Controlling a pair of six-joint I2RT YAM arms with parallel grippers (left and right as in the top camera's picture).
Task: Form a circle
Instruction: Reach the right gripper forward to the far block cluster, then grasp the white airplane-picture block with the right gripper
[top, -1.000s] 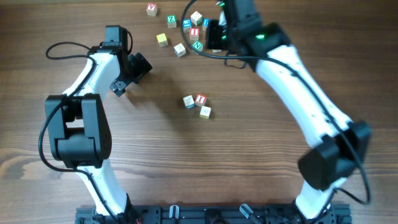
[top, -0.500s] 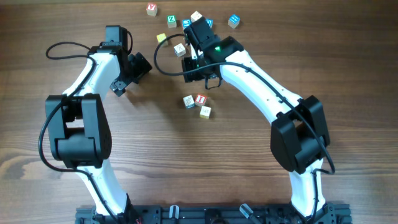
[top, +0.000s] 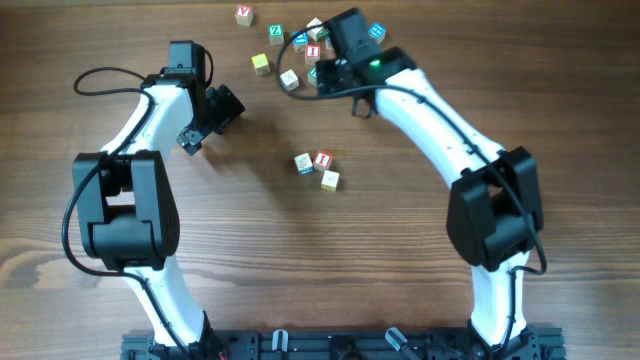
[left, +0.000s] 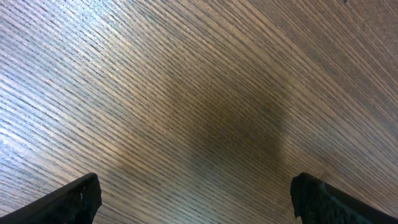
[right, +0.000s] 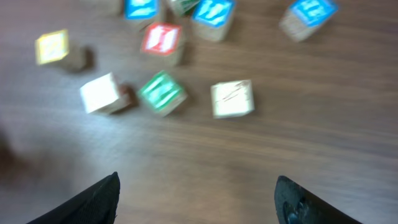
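While the left gripper (left: 196, 202) and right gripper (right: 198, 199) both gape empty, the circle (top: 318, 170), mid-frame overhead, seems light, stiff, easily scattered, each piece best pinched across opposite flat faces.

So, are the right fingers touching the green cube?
Apart: the right wrist view shows bare wood between the fingers and the green cube.

- The right gripper (right: 196, 202) was over the loose scatter (top: 313, 50) a second ago. It then swung down to just above the circle cluster (top: 317, 170), and is now back over the scatter, well apart from the cluster.
- Its jaws have spread wider, with nothing between them.
- The blue cube (top: 375, 32), up and right of the cluster, was hidden by the arm and now shows.
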